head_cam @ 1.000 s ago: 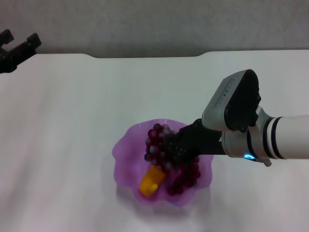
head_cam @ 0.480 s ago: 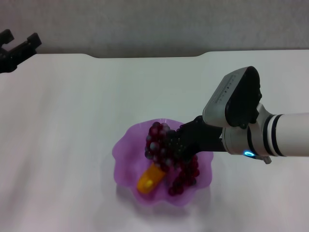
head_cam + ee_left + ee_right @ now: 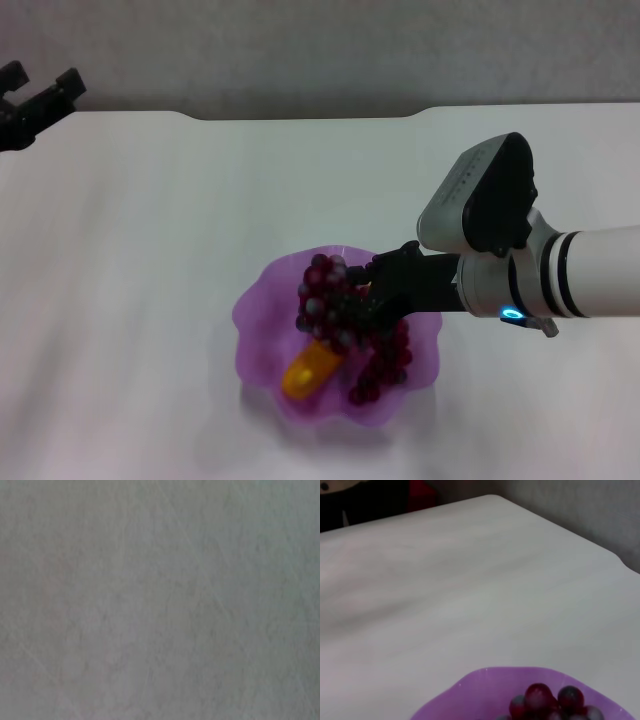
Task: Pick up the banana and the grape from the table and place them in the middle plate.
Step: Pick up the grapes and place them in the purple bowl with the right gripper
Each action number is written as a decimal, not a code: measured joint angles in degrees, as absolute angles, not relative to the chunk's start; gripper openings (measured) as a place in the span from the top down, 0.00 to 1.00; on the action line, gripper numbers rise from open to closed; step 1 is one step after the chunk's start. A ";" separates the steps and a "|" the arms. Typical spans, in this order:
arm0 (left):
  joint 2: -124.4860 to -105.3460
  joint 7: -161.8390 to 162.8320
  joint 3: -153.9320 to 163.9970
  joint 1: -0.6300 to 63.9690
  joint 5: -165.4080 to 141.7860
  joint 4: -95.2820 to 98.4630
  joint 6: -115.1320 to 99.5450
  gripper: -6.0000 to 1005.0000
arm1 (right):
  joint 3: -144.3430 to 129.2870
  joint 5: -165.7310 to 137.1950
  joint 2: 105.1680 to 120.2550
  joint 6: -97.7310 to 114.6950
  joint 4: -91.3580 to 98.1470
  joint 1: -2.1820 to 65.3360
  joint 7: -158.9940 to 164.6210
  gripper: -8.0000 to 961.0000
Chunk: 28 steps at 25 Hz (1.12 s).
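Banana (image 3: 308,371): orange-yellow, smooth, lay near side of plate (image 3: 262,345), one end under grapes (image 3: 352,328). Grapes: glossy dark red-purple bunch, lay in plate centre. Plate: translucent purple, wavy rim, on white table (image 3: 150,250). Right gripper (image 3: 372,298) over grapes, finger state unclear. Left gripper (image 3: 35,103) parked far left, fingers apart.

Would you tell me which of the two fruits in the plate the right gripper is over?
The grape: the right gripper is over the dark red bunch, while the yellow banana lies partly under the grapes, nearer the robot.
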<state>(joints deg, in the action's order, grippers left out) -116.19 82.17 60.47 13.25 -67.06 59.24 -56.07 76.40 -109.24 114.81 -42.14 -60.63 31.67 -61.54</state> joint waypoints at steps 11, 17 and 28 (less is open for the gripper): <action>-116.19 82.17 60.46 13.07 -67.06 59.24 -56.07 0.13 | 76.47 -108.54 114.78 -41.88 -60.93 31.35 -61.55 0.31; -116.19 82.20 60.46 13.01 -67.54 59.24 -56.07 0.13 | 76.48 -108.54 114.84 -41.90 -61.13 31.25 -61.55 0.16; -116.25 82.27 60.49 12.74 -67.82 60.00 -56.07 0.13 | 78.32 -106.97 114.73 -42.03 -72.45 24.53 -63.68 0.08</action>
<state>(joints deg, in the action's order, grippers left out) -116.25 82.26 60.49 12.74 -67.82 60.00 -56.07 78.32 -106.97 114.73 -42.03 -72.45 24.52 -63.67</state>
